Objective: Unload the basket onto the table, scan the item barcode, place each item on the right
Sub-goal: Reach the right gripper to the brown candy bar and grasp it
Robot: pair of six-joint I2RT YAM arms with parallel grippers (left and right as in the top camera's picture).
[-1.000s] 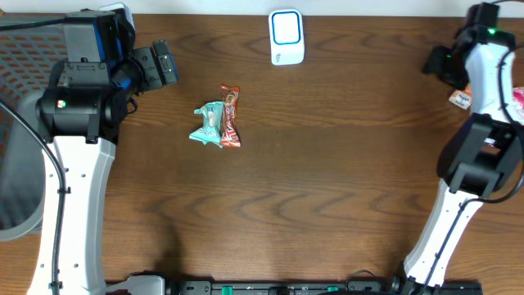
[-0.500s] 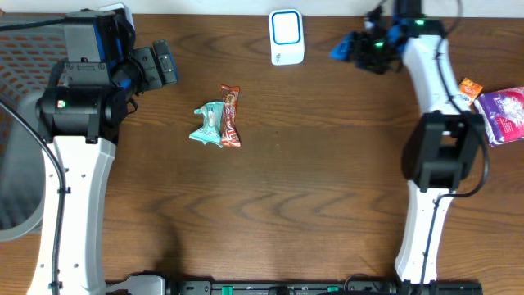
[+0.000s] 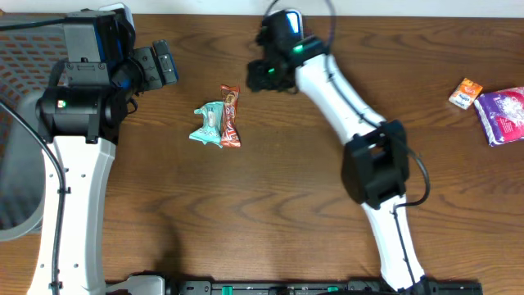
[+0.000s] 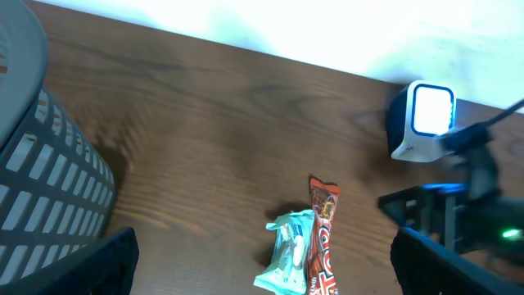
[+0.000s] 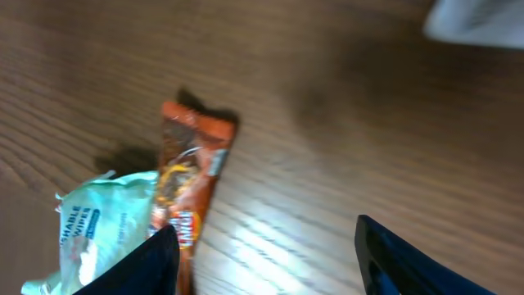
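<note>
While my right pincer (image 5: 264,233) hovers low over the table (image 5: 344,147), its two fingers stand spread with nothing between them, ready, I judge, to come down on an item. Just below them lies the orange snack bar (image 5: 187,172), flat on the wood, with the teal packet (image 5: 94,233) touching its side. Since the two lie so close, I would take the bar by its free end.

Beyond them, at the table's back edge, the white scanner (image 4: 422,123) stands with its window lit, and that is where a barcode must be shown. My right arm reaches across just beside it. No item is lifted toward it yet.

Farther off, my left pincer (image 4: 264,246) hangs wide apart and empty near the mesh basket (image 4: 41,188), out of the way. Farthest off, at my right, a purple packet (image 3: 501,115) and a small orange packet (image 3: 464,93) lie near each other.
</note>
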